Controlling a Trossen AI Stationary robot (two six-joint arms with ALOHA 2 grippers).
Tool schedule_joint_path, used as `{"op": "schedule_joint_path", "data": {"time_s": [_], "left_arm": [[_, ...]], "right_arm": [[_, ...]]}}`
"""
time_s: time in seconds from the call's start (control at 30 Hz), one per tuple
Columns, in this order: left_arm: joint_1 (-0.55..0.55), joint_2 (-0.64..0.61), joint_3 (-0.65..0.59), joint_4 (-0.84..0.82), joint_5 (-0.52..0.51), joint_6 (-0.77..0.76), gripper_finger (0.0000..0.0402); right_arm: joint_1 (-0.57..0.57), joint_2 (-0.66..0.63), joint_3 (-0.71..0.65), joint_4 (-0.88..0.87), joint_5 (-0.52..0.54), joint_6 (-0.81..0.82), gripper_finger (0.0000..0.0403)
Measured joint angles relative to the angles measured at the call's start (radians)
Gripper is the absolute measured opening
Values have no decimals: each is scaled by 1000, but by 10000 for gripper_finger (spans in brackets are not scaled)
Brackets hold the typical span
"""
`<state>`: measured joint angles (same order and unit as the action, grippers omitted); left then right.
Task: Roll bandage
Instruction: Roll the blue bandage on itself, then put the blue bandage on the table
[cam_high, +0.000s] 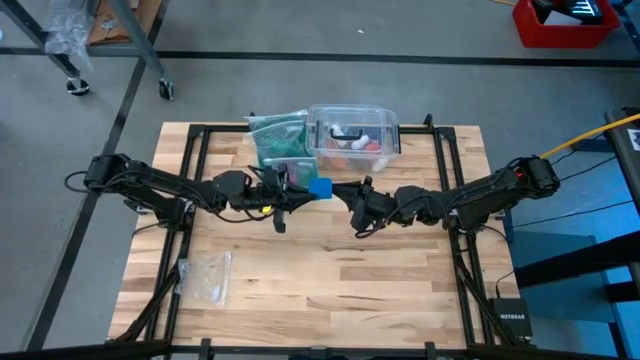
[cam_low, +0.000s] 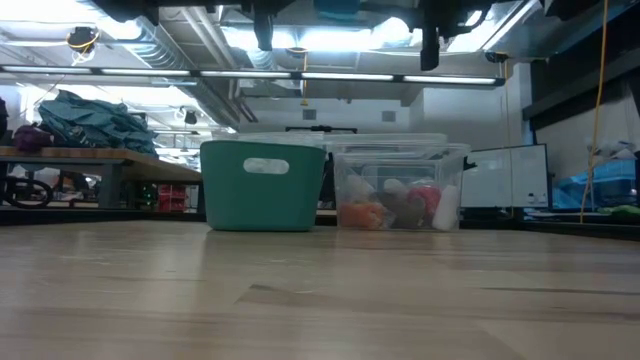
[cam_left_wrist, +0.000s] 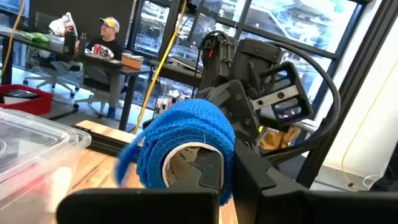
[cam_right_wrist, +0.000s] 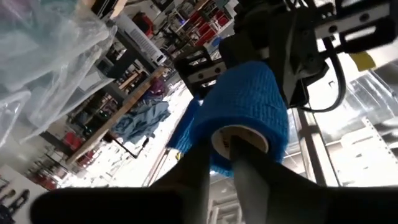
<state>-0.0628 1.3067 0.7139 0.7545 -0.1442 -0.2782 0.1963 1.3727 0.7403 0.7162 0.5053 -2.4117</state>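
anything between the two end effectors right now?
Yes: the blue bandage roll sits between the left end effector and right end effector in the high view, held above the table. Both wrist views show fingers at its core.

You had a light wooden slatted table (cam_high: 330, 270) under the arms. On it, at the far edge, stood a teal bin (cam_high: 276, 139) just beside a clear plastic box (cam_high: 353, 133) holding small items. A clear plastic zip bag (cam_high: 206, 277) lay flat near your front left corner.
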Motion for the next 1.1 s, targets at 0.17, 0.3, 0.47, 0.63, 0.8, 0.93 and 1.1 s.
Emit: {"op": "schedule_joint_path", "data": {"time_s": [0.17,0.3,0.47,0.63,0.8,0.93,1.1], "left_arm": [[0,0,0,47,-13,40,4],[-1,-17,-1,63,-46,107,4],[1,-57,0,81,-99,137,4],[-9,-91,0,42,-88,122,3],[-44,-110,0,-99,-87,38,3],[-80,-103,0,-202,-46,-85,3],[-140,-58,0,-317,-38,-312,3]], "right_arm": [[0,0,0,6,0,54,115],[0,-1,1,7,10,118,137],[26,0,0,-4,168,188,147],[74,0,0,-8,480,227,147],[87,0,0,-9,692,343,147],[85,0,0,-9,743,441,147],[85,0,0,-9,742,562,147]]}}
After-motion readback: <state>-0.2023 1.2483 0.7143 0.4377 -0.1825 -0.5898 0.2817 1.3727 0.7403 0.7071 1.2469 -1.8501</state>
